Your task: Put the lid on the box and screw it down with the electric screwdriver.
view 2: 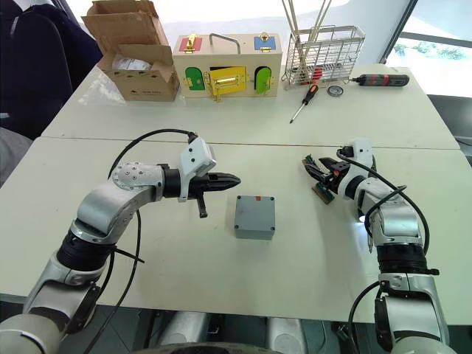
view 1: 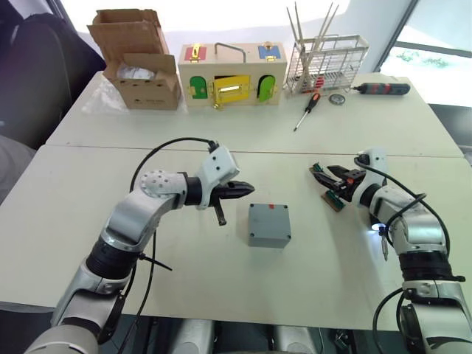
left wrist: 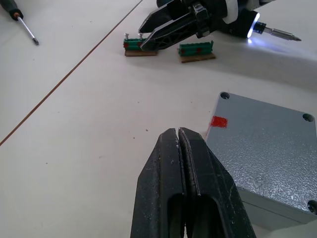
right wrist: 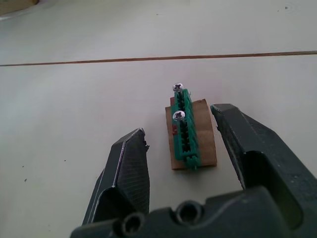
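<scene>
Two grippers: left gripper (view 1: pixel 245 189) closed, empty; right gripper (right wrist: pixel 181 148) spread, empty.

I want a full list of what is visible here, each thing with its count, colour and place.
box: 1, grey, red mark, near table centre
screw strips: 2, green on brown, before right gripper
carton: 1, brown, far left
wooden box: 1, coloured doors, far centre
wire rack: 1, white, far right
screwdriver: 1, red-black, before rack
black tool: 1, red bands, right of rack
left gripper: black, jaws shut, beside box
right gripper: black, jaws open
</scene>
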Action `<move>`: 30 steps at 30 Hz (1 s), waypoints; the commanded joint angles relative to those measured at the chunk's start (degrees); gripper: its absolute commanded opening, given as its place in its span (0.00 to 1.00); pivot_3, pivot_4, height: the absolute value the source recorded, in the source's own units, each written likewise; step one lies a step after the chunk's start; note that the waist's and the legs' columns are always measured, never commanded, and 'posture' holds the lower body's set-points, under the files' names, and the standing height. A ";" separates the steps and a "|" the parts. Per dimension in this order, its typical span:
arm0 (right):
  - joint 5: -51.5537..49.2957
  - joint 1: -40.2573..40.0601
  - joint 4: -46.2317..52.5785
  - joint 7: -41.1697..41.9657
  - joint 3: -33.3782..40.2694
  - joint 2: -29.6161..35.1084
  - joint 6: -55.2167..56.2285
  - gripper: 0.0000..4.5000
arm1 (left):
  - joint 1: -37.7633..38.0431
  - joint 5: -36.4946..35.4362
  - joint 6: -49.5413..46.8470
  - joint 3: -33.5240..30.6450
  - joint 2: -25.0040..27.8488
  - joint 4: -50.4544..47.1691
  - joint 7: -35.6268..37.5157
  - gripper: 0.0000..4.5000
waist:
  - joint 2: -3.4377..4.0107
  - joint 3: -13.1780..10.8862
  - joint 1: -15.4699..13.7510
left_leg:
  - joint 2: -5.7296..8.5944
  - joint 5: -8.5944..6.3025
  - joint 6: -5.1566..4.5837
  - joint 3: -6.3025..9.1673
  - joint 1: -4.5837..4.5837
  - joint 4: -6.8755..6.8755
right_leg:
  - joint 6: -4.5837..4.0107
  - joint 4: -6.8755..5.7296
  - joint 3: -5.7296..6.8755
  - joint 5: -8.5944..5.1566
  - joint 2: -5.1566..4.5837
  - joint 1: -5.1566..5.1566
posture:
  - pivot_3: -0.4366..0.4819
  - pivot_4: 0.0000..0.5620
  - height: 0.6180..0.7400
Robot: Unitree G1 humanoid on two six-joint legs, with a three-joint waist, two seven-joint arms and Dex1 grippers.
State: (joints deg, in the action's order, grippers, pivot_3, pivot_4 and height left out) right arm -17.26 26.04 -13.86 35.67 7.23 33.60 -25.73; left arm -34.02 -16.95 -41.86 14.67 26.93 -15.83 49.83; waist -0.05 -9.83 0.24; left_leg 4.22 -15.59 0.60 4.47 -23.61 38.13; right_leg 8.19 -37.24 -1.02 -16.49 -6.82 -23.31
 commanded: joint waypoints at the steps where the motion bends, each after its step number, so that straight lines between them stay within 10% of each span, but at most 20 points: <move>1: -0.18 1.48 0.16 -0.49 1.46 -0.52 1.35 0.16 | -0.21 -0.37 0.75 -0.04 0.29 -1.92 -0.17 0.00 | 0.00 0.00 0.25 | 0.00 0.00 0.00 0.00 0.00 0.00 | 0.00 0.00 0.00 0.00 0.00 0.00 | 0.48 0.27 0.92; 3: -0.17 1.63 0.11 -0.69 1.60 -0.62 1.36 0.02 | -0.21 -0.40 0.68 -0.01 0.27 -1.95 -0.24 0.00 | 0.00 0.00 0.50 | 0.00 0.00 0.00 0.00 0.00 0.00 | 0.00 0.00 0.00 0.00 0.00 0.00 | 0.48 0.27 0.92; 30: -3.80 -0.31 11.61 -1.96 5.40 0.85 -3.65 0.02 | -0.35 -0.42 1.27 0.07 0.11 -1.14 -0.18 0.00 | 0.00 0.00 0.45 | 0.00 0.00 0.00 0.00 0.00 -0.02 | 0.00 0.00 0.00 0.00 0.00 -0.01 | 0.48 0.27 0.92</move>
State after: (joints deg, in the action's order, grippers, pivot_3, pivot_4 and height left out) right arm -19.61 25.45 -6.54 33.54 10.27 33.06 -29.41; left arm -34.02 -16.94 -41.67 14.98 26.85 -15.82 49.56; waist -0.05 -9.83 0.69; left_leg 4.22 -15.59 0.60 4.48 -23.61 38.11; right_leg 8.19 -37.25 -1.03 -16.49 -6.82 -23.32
